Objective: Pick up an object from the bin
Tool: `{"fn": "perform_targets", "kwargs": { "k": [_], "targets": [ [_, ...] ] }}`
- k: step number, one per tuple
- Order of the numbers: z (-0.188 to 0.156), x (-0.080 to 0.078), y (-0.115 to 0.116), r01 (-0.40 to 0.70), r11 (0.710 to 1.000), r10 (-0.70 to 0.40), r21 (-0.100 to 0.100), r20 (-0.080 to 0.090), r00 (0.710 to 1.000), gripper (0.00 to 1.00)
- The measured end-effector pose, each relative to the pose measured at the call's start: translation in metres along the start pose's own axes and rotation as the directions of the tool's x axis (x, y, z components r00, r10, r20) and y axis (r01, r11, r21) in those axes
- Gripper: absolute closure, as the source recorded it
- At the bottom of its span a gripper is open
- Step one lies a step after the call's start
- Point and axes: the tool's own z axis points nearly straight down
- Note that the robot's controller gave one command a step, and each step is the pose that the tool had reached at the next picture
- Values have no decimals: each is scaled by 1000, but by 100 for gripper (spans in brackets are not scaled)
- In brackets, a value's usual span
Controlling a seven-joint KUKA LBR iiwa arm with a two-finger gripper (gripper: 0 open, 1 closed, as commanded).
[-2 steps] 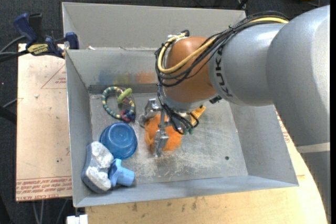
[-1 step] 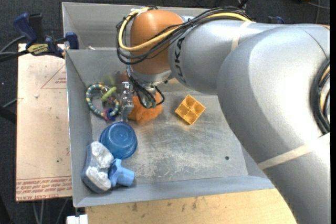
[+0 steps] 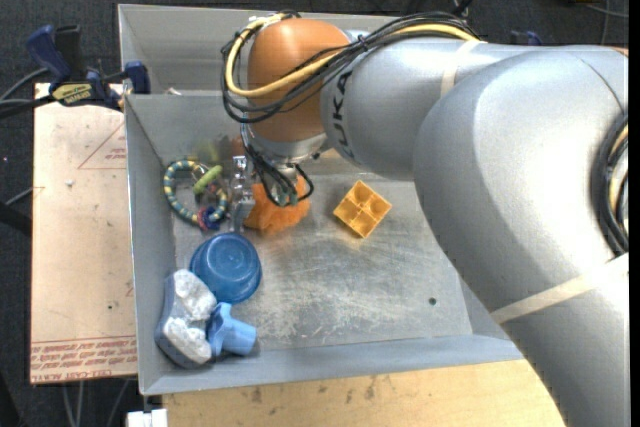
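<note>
My gripper [image 3: 243, 187] is low in the bin's left half, under the arm's wrist. It is right over an orange soft-looking thing [image 3: 276, 215] that lies on the bin floor, and partly hides it. Just left of the gripper lies a multi-coloured beaded ring [image 3: 186, 189]. A blue round bowl [image 3: 227, 266] sits a little below the gripper, towards the front.
A yellow waffle-patterned block [image 3: 361, 208] lies to the right of the orange thing. In the front left corner are a white and grey lumpy thing [image 3: 189, 317] and a light blue piece [image 3: 236, 335]. The big grey arm covers the bin's right side.
</note>
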Motion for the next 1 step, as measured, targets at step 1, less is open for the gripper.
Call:
{"fn": "perform_targets", "kwargs": {
  "k": [1],
  "targets": [
    [-2,1,0,0,1000,0,1,-3,1000,100]
  ]
}}
